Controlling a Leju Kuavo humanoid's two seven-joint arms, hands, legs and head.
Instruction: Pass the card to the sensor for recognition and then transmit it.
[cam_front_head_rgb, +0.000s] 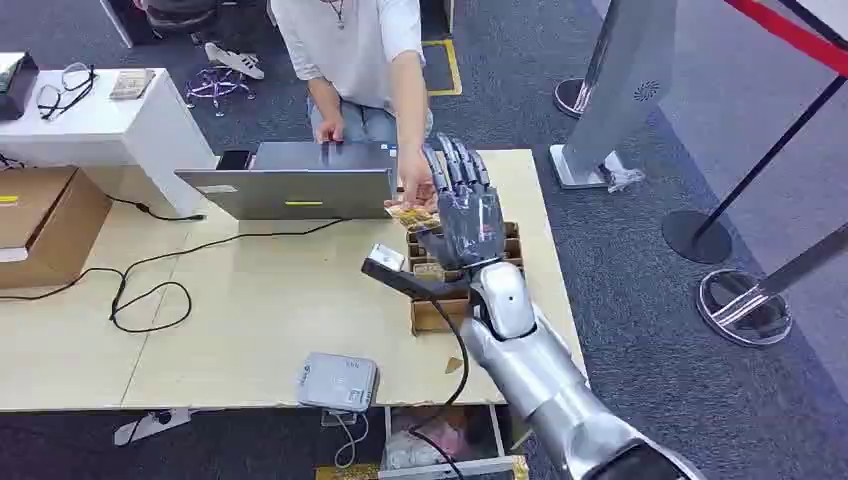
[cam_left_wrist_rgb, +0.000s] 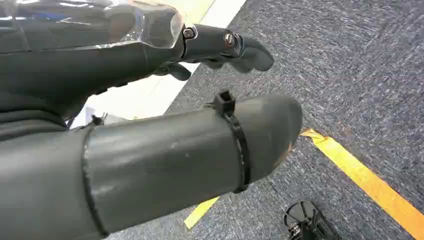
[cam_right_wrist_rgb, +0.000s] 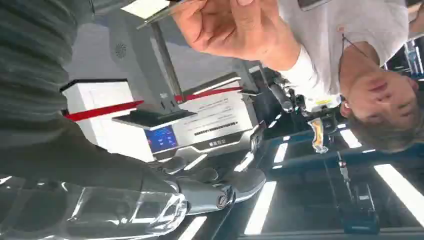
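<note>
Card (cam_right_wrist_rgb: 150, 7) pinched in person's hand (cam_right_wrist_rgb: 230, 27), above table (cam_front_head_rgb: 250, 300). R hand (cam_front_head_rgb: 462, 205) just beside it, fingers extended, apart, empty. L hand (cam_left_wrist_rgb: 150, 125): fingers extended, empty.

My right hand (cam_front_head_rgb: 462, 205) is raised over the far right part of the surface (cam_front_head_rgb: 260, 310), fingers spread, with the person's hand (cam_front_head_rgb: 413, 190) just beyond it and crowding the way forward; the cardboard box (cam_front_head_rgb: 440, 300) sits right beneath; the open laptop (cam_front_head_rgb: 295, 185) walls off the left; a black cable (cam_front_head_rgb: 150, 290) loops across the open left stretch; a small grey device (cam_front_head_rgb: 338, 381) sits at the near edge; the card, I think, is pinched in the person's fingers, though it is hard to tell.
</note>
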